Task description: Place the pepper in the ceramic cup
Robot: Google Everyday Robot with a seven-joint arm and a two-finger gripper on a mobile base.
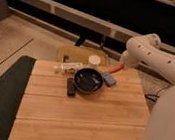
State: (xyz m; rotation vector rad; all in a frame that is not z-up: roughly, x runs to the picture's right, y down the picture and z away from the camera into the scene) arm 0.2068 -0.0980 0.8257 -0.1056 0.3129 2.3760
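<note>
My gripper (119, 67) hangs at the end of the white arm above the table's back right corner, shut on the pepper (114, 68), a slim orange-red piece sticking out to the left. The ceramic cup (94, 60), small and cream-white, stands at the table's back edge, to the left of the pepper and lower than it. The pepper is apart from the cup and raised off the table.
A wide dark bowl (88, 80) sits on the wooden table (82, 119) in front of the cup. A small grey-blue object (109, 79) lies right of the bowl, a black bar (71, 87) left of it, and a whitish bottle (66, 69) behind that. A dark mat (0, 95) lies left of the table.
</note>
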